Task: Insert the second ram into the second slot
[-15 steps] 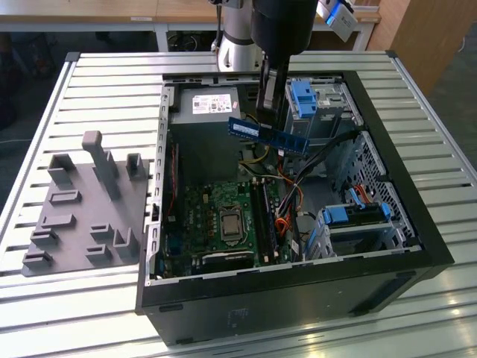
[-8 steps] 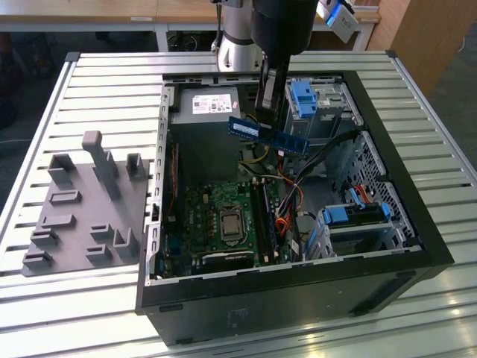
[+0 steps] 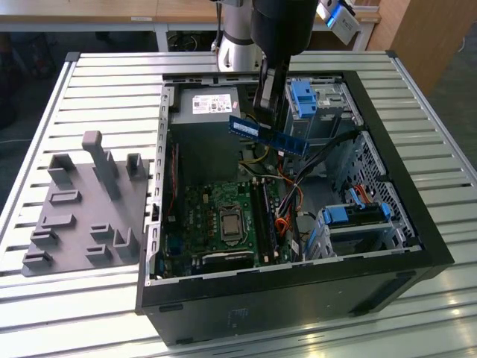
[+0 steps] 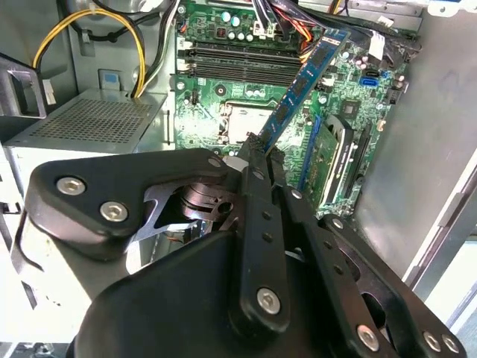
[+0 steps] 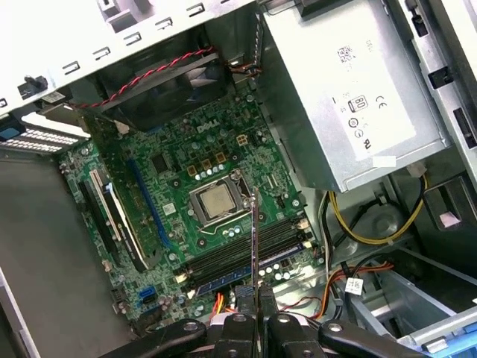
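Observation:
My gripper (image 3: 269,119) hangs over the open computer case (image 3: 298,291), shut on the second ram (image 3: 268,134), a thin dark-blue stick with a pale label. The stick is held in the air, well above the motherboard (image 3: 216,216). In the second wrist view the second ram (image 4: 302,82) juts out from my gripper (image 4: 255,149) towards the board. The first wrist view has the second ram (image 5: 255,239) edge-on above the long memory slots (image 5: 238,257) beside the processor socket (image 5: 216,201), with my gripper (image 5: 254,309) clamped near its middle. I cannot tell which slot is the second slot.
A grey power supply (image 3: 205,112) fills the case's far corner. Bright blue drive-bay tabs (image 3: 305,97) and a drive cage (image 3: 350,220) stand on the exterior view's right, with loose cables (image 3: 287,201) between them. A grey holder block (image 3: 82,209) lies on the slatted table (image 3: 97,74).

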Robot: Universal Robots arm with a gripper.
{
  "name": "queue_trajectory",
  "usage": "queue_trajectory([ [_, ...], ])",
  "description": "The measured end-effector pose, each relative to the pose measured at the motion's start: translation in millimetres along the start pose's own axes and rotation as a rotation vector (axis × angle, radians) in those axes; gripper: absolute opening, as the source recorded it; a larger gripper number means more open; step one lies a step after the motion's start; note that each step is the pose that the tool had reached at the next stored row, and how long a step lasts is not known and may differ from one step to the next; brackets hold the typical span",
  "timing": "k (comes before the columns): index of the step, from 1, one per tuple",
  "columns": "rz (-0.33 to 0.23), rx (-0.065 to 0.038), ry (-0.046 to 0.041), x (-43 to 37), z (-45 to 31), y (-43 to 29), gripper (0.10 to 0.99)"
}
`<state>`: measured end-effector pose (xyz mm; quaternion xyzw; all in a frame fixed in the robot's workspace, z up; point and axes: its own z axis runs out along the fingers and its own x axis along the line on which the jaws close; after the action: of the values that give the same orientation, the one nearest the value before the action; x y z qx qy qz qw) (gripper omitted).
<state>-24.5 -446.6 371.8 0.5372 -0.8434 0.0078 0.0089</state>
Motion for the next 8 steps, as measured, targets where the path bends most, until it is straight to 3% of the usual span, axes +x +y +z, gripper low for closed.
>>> queue_trajectory([
  [8,0.03,-0.001,0.0005,0.0,0.0,0.0,0.141],
])
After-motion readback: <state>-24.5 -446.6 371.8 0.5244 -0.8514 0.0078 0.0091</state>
